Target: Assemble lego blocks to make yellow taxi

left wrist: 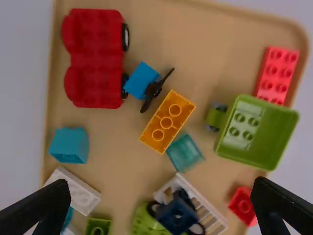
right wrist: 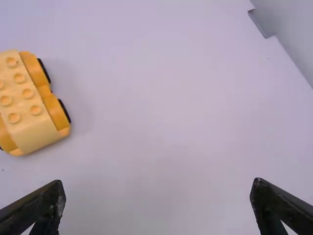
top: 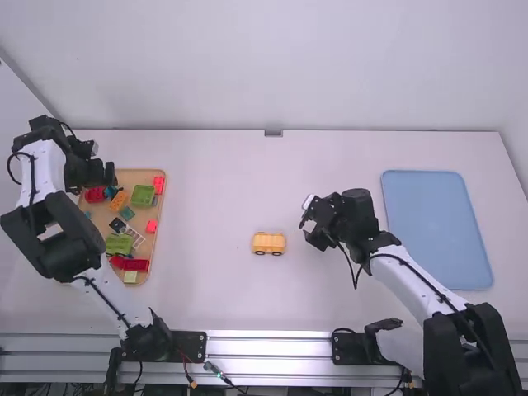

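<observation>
Sitting near right hand (top: pixel 308 226): yellow car (top: pixel 269 243)

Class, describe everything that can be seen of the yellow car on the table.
The yellow car has two shades and looks like plastic. Round studs cover much of its top, with rounded fenders along the sides and black wheels below. It stands upright, between the tray and the open right gripper. It rests on the table; neither gripper touches it.

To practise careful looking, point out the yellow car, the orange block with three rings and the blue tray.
Yellow car (right wrist: pixel 20 105): right wrist view, studded top.
Orange block (left wrist: pixel 167 122): left wrist view, middle of its three rings.
Blue tray (top: pixel 437 228): high view, middle of its surface.
</observation>
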Tool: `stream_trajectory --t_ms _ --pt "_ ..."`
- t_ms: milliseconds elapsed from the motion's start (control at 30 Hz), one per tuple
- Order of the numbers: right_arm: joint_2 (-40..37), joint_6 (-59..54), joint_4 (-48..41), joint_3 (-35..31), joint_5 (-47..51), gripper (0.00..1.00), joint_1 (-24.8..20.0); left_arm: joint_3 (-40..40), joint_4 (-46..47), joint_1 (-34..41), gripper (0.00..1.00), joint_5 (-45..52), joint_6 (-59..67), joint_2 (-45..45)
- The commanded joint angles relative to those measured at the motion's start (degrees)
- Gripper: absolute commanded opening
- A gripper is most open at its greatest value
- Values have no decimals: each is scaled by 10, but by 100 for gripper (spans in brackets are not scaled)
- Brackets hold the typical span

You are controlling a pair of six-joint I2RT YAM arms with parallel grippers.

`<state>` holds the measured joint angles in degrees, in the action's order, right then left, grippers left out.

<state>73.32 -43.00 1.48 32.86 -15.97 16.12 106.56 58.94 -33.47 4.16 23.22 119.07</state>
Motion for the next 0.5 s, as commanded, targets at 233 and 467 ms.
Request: stream_trajectory --t_ms 233,467 --pt "-15 16 7 3 -22 99 -27 27 -4 12 78 -28 191 88" --pt "-14 27 11 10 -22 99 -26 15 5 7 62 -17 217 88"
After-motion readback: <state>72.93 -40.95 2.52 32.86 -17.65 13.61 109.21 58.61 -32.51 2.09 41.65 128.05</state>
